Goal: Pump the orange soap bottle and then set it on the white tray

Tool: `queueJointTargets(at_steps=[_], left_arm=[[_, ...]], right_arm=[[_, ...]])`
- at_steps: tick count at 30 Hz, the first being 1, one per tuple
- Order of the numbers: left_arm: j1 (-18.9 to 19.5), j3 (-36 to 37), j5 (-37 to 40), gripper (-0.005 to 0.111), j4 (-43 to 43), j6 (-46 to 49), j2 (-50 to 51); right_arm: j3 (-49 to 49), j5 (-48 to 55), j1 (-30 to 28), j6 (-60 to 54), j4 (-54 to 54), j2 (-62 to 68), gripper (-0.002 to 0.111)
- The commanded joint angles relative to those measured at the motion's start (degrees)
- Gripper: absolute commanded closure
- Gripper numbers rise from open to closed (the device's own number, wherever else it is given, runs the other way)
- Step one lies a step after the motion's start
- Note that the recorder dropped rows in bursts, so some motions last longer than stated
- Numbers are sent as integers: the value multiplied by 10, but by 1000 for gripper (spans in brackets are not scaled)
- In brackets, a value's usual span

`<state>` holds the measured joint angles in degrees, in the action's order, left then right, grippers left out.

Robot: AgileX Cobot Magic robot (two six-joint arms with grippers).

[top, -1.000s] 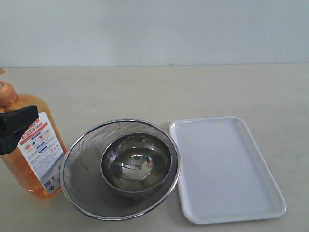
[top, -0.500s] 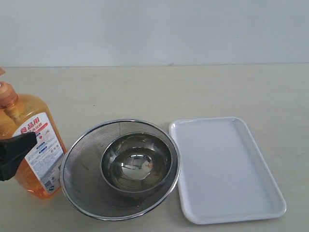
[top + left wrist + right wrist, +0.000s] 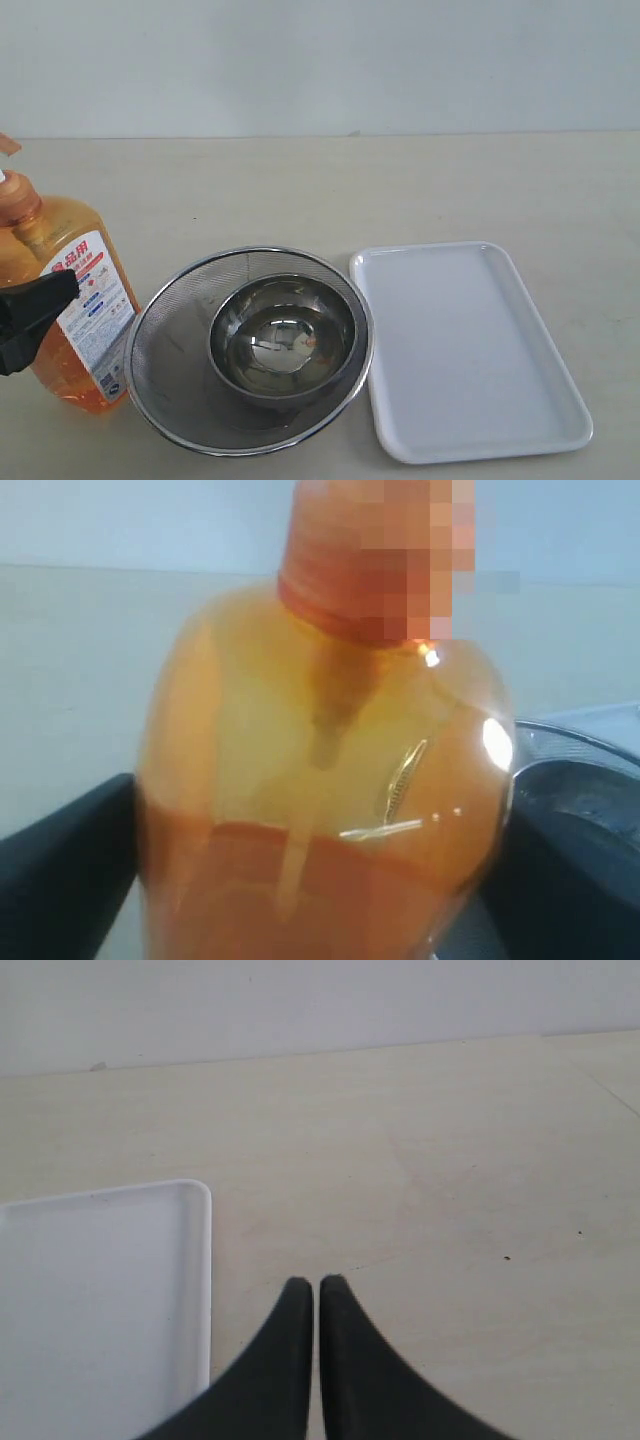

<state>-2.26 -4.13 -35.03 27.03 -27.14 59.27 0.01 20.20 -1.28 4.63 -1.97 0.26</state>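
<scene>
The orange soap bottle (image 3: 70,300) stands at the far left of the table, its pump head cut off by the frame edge. In the left wrist view the orange soap bottle (image 3: 320,780) fills the space between the wide-open jaws of my left gripper (image 3: 325,880), a black finger on each side of its body. One of those fingers (image 3: 30,315) crosses the bottle's label. Whether the fingers touch the bottle I cannot tell. The white tray (image 3: 470,350) lies flat at the right. My right gripper (image 3: 317,1285) is shut and empty, above bare table beside the tray's corner (image 3: 100,1300).
A round steel mesh strainer (image 3: 170,350) holding a small shiny steel bowl (image 3: 283,335) sits between bottle and tray, close to both. Its rim (image 3: 570,760) shows right beside the bottle. Bare table stretches behind everything to the back wall.
My left gripper's finger dropped from the bottle's shoulder to mid-label height. The bottle shifted slightly to the right and its pump head now stands a little higher.
</scene>
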Motion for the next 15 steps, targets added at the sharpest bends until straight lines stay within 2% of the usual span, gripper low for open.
queueJointTargets(at_steps=[1, 15], left_arm=[[-3, 5, -22, 26, -5, -18, 12], [-3, 5, -17, 26, 12, -29, 15]], right_arm=[[0, -3, -4, -3, -2, -3, 108], [0, -3, -4, -3, -2, -3, 108]])
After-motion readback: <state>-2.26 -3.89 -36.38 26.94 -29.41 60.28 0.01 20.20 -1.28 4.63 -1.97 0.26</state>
